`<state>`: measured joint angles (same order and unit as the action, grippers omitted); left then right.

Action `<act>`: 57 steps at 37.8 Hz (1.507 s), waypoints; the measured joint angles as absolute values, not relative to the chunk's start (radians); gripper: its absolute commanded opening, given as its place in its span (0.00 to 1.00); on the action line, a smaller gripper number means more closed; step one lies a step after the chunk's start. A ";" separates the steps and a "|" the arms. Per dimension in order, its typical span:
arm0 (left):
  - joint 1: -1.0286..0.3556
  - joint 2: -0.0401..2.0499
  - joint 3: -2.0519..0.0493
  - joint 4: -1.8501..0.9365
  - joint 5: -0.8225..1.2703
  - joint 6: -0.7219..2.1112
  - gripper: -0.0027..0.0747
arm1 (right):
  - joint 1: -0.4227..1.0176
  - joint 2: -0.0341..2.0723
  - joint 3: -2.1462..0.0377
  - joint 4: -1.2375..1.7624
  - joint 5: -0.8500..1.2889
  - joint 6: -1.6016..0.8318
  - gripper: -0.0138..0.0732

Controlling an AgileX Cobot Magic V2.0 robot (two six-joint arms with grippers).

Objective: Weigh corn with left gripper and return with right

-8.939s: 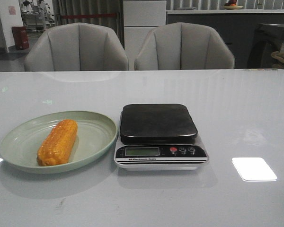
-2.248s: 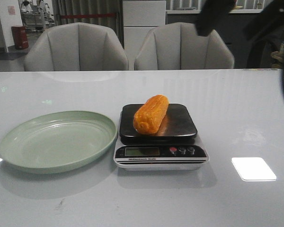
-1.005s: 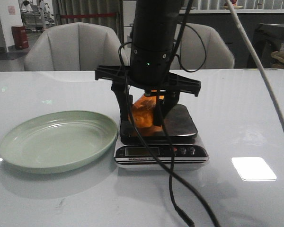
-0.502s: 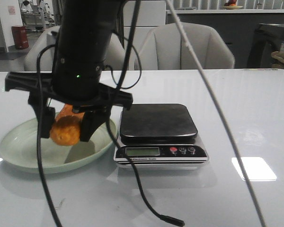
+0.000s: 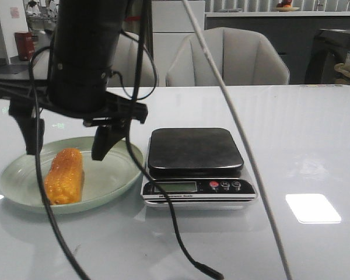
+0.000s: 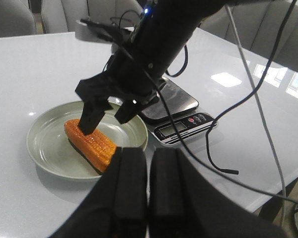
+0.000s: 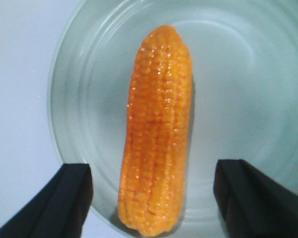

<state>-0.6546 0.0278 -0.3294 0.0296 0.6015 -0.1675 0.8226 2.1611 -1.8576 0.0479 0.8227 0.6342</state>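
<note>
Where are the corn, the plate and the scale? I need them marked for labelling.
corn (image 5: 63, 176), front view: middle of the cob.
plate (image 5: 111, 175), front view: bare inner surface on the side nearest the scale.
scale (image 5: 194, 149), front view: middle of the black platform.

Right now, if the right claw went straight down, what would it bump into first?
Probably the corn: it lies in the green plate directly under the open right gripper, between its fingers.
</note>
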 measured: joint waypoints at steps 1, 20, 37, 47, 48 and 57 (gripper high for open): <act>-0.655 0.028 -0.329 0.030 0.601 -0.168 0.18 | 0.816 2.147 -1.858 0.046 0.839 0.622 0.85; -0.655 0.028 -0.329 0.030 0.601 -0.168 0.18 | 0.607 1.802 -1.653 0.035 1.025 0.263 0.85; -0.655 0.028 -0.329 0.030 0.601 -0.168 0.18 | 0.471 1.248 -1.113 0.033 0.793 0.145 0.85; -0.655 0.028 -0.329 0.030 0.601 -0.168 0.18 | 0.471 0.914 -0.814 0.033 0.575 0.141 0.85; -0.655 0.028 -0.329 0.030 0.601 -0.168 0.18 | 0.471 0.879 -0.783 0.032 0.552 0.139 0.85; -0.655 0.028 -0.329 0.030 0.601 -0.168 0.18 | 0.471 0.567 -0.544 0.028 0.400 0.122 0.85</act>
<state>-0.6546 0.0278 -0.3294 0.0296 0.6015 -0.1675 0.4711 0.5672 -0.5444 0.0285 0.3996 0.1222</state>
